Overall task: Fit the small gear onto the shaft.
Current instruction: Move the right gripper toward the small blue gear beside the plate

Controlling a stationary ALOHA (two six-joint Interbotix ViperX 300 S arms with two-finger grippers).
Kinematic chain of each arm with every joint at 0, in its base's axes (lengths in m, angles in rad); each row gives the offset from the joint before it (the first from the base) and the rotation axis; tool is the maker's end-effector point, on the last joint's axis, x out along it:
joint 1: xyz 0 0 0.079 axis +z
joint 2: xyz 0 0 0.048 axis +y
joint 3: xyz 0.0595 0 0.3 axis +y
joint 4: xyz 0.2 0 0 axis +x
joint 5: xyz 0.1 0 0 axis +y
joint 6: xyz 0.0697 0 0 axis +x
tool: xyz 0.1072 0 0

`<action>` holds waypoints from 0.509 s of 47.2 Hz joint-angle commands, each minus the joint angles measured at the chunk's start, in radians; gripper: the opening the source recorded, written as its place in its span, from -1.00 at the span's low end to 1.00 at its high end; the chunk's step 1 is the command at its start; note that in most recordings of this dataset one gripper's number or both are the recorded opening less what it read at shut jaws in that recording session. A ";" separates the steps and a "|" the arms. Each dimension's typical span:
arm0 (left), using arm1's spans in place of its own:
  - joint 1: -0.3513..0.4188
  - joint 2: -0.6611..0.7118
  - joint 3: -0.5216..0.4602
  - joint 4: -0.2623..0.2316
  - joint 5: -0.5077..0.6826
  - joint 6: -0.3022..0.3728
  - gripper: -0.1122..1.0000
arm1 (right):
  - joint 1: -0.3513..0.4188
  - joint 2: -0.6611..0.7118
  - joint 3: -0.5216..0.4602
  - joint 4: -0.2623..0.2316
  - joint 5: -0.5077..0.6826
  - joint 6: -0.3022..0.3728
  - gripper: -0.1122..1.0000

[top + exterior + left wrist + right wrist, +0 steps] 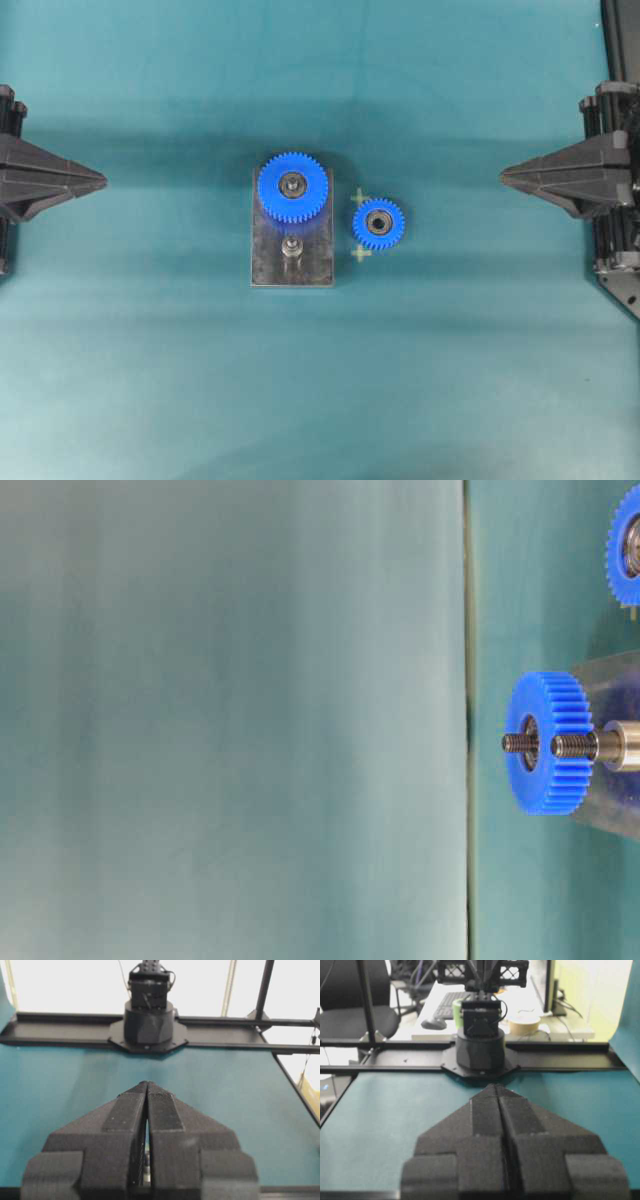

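My right gripper (503,176), fingers together, must open, reach ahead, pinch the small gear (378,223) level, and centre it over the shaft (291,247).

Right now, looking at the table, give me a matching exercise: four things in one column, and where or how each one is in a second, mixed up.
Things:
1. small gear
2. large gear
3. shaft
4. left gripper

Places or states:
A. upright on the grey plate, nothing on it
B. flat on the teal mat, right of the plate
C. shut, at the left edge, holding nothing
D. seated on the plate's far end

Pairs: 1-B, 2-D, 3-A, 4-C
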 commanded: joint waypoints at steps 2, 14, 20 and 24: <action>0.003 0.031 -0.040 0.008 0.029 -0.043 -0.80 | -0.026 0.015 0.023 0.043 0.003 0.009 -0.78; -0.020 0.123 -0.104 0.009 0.227 -0.060 -0.80 | -0.149 0.087 -0.035 0.204 0.439 0.060 -0.78; -0.025 0.164 -0.138 0.011 0.314 -0.057 -0.80 | -0.187 0.138 -0.071 0.202 0.491 0.060 -0.78; -0.025 0.187 -0.172 0.017 0.383 -0.054 -0.80 | -0.196 0.184 -0.074 0.198 0.529 0.058 -0.78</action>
